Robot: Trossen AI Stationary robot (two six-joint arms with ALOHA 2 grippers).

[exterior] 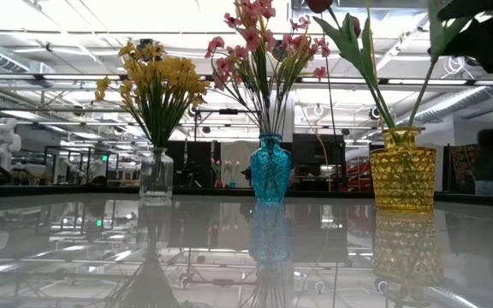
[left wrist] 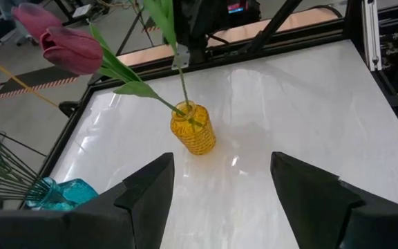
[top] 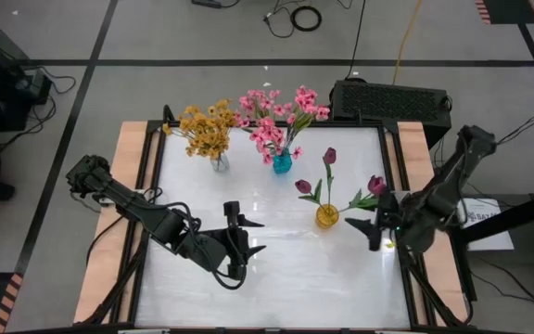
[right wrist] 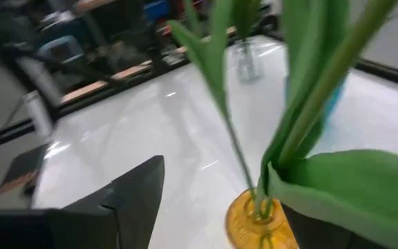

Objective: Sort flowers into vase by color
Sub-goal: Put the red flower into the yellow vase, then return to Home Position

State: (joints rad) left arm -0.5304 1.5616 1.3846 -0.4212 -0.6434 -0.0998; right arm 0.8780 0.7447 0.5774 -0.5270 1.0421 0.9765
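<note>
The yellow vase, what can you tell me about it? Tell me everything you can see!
The yellow vase is a small amber jar that looks like glass, with a bumpy diamond pattern, nearly straight sides and a narrower neck. It stands upright on the white table, toward its right side, apart from the other vases. Green stems of dark magenta tulips sit inside it. The right tool hovers just beside it, open.
</note>
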